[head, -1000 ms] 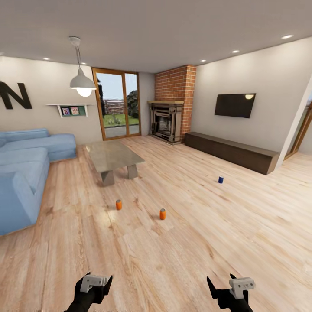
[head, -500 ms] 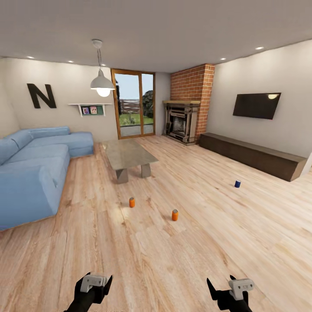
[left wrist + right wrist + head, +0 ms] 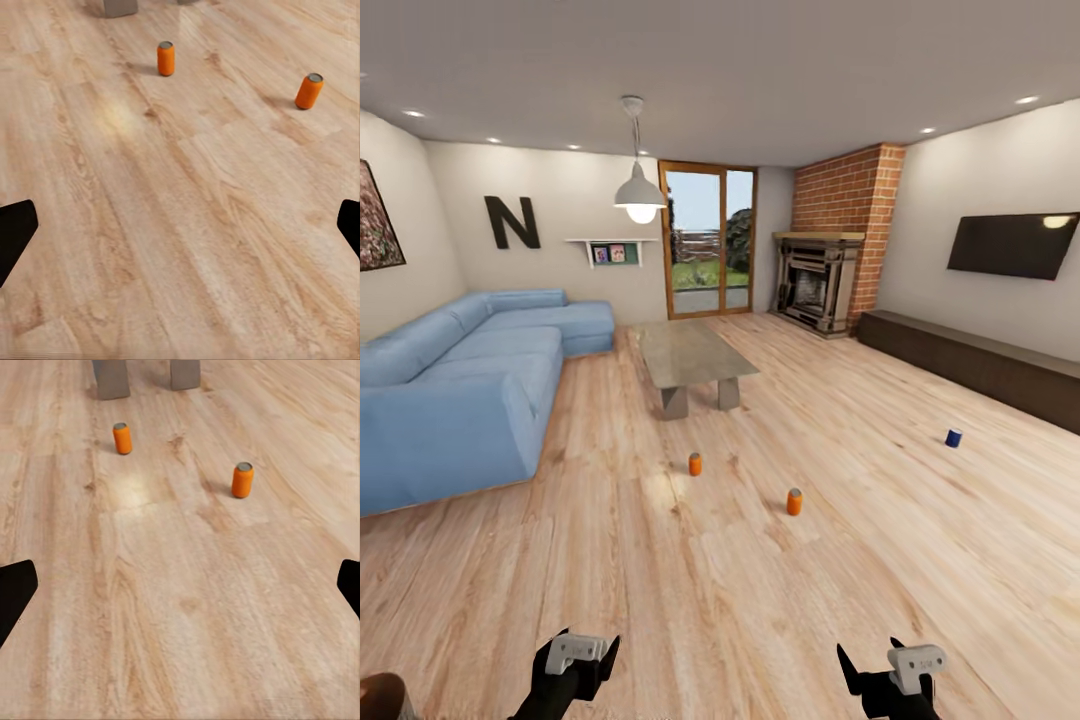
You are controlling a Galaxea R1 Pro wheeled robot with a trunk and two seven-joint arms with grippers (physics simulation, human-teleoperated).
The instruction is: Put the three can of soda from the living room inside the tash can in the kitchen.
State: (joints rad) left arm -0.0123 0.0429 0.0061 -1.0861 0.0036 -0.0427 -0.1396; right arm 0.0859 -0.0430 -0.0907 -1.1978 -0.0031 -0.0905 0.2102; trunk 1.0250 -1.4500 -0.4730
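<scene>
Three soda cans stand upright on the living room's wood floor. One orange can is in front of the coffee table. A second orange can stands nearer me, to its right. The dark blue can is far right, near the low cabinet. My left gripper and right gripper hang low in front of me, both open and holding nothing, well short of the cans. The kitchen is out of view.
A blue corner sofa fills the left side. The stone coffee table stands mid-room, with the brick fireplace and long dark cabinet along the right wall. A brown rounded shape that I cannot identify pokes in at the bottom-left corner.
The whole picture has slid to the right, so the camera has turned left. The cans stand where they were, and both grippers hold the same pose.
</scene>
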